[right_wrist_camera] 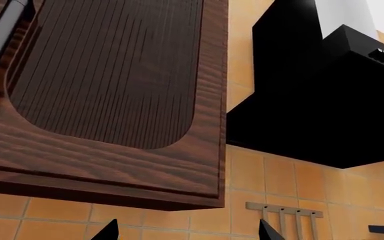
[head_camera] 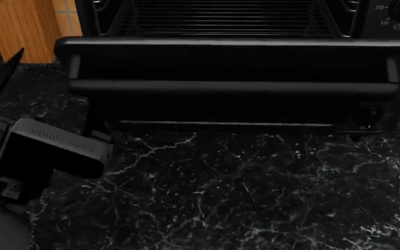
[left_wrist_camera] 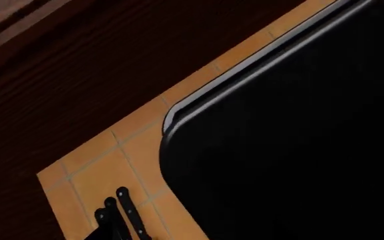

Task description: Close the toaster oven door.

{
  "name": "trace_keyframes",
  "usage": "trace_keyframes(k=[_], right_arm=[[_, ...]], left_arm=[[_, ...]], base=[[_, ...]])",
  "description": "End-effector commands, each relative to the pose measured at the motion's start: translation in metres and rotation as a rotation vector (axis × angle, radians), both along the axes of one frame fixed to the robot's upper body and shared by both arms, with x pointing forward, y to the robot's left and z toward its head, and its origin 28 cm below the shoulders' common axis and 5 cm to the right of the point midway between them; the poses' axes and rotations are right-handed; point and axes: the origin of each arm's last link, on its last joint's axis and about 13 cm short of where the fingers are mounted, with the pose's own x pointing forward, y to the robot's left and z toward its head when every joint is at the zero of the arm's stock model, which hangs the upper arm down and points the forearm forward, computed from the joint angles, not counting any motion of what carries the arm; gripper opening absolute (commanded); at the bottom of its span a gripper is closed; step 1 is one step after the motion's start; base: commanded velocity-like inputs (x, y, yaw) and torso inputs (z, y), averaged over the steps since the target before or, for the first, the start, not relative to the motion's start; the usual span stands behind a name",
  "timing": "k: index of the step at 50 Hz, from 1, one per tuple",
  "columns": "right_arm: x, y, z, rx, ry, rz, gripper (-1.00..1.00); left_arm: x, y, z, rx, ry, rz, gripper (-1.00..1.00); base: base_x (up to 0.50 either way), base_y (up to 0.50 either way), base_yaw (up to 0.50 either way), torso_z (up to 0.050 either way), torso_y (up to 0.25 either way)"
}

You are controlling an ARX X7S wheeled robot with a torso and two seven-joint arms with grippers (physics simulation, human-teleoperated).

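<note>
Toaster oven door (head_camera: 235,65) hangs partly open and tilted upward before the toaster oven (head_camera: 228,18), above the marble counter (head_camera: 255,192). Judged rigid and hinged; best pushed up at its bar handle (head_camera: 235,87). Open room lies below. Left tool (head_camera: 44,151) state indeterminable; right tool's tips (right_wrist_camera: 267,231) spread, empty.

We see a dim head view: the black door (head_camera: 235,65) and the dark marble counter (head_camera: 255,192) nearly merge, with only thin pale highlights along the door's edges. Both wrist views are brighter, their orange tiles (right_wrist_camera: 272,175) evenly lit, sharp, without glare or blur.
</note>
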Motion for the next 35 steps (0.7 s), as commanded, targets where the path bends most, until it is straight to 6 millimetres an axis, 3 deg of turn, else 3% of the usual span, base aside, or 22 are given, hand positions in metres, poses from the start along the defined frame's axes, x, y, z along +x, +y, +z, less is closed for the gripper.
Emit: trace_keyframes(k=[1, 15, 35], right_arm=[[-0.002, -0.001, 0.000, 0.002, -0.004, 0.000, 1.00], [0.000, -0.002, 0.002, 0.001, -0.001, -0.004, 1.00], [-0.003, -0.003, 0.003, 0.000, -0.002, -0.015, 1.00]], left_arm=[[0.016, -0.007, 0.007, -0.176, 0.063, 0.140, 1.00], [0.056, -0.013, 0.007, -0.153, 0.102, 0.191, 1.00], [0.088, -0.023, 0.018, -0.062, 0.134, 0.170, 1.00]], base=[[0.00, 0.00, 0.00, 0.000, 0.000], [0.00, 0.00, 0.00, 0.001, 0.000], [0.00, 0.00, 0.00, 0.000, 0.000]])
